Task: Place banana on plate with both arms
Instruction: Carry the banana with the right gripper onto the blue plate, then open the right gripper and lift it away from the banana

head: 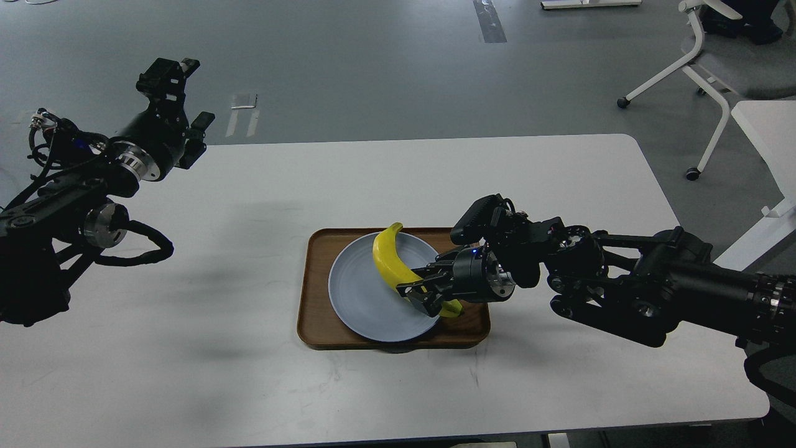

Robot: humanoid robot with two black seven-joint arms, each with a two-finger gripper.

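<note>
The yellow banana (pixel 388 258) is held over the right half of the pale blue-grey plate (pixel 357 289). Its far tip points up and away, its stem end pokes out below the fingers. My right gripper (pixel 418 295) is shut on the banana's near end, above the plate's right rim. I cannot tell whether the banana touches the plate. My left gripper (pixel 163 81) is raised high over the table's far left corner, away from the plate, with its fingers spread and nothing in it.
The plate lies in a brown wooden tray (pixel 317 323) on the white table (pixel 249 205). A white-framed chair (pixel 715 68) and another white table (pixel 768 134) stand at the far right.
</note>
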